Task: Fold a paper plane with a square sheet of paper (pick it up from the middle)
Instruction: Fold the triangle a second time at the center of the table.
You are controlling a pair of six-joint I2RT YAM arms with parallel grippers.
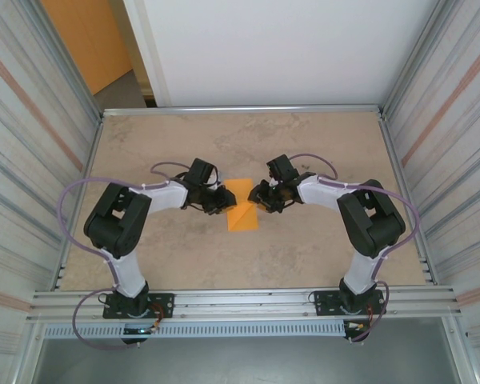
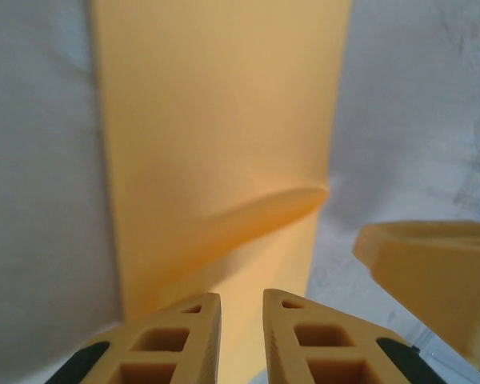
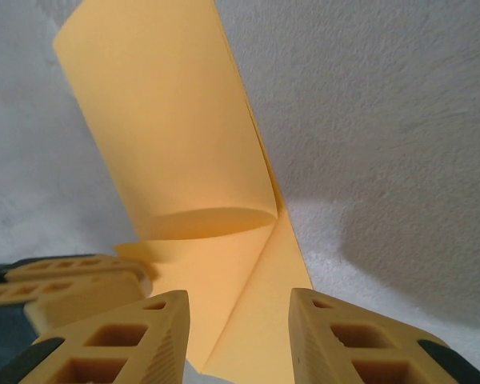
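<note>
The square sheet of paper [image 1: 242,206] lies loosely folded; left fingers [image 2: 168,344] narrowly parted, right fingers [image 3: 120,344] wider.

You have thin, smooth, matt paper in the square sheet of paper [image 1: 242,210]. Your left end effector [image 2: 242,308] and right end effector [image 3: 240,308] are matt yellowish plastic, finely ribbed. The surface [image 1: 320,152] looks matt, mottled, stone-like.

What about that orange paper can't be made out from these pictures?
Top view: creases in the orange paper too small; left gripper and right gripper cover its side edges.
Left wrist view: far end cut off, near end behind the fingers.
Right wrist view: curled layer hides what's beneath.
</note>
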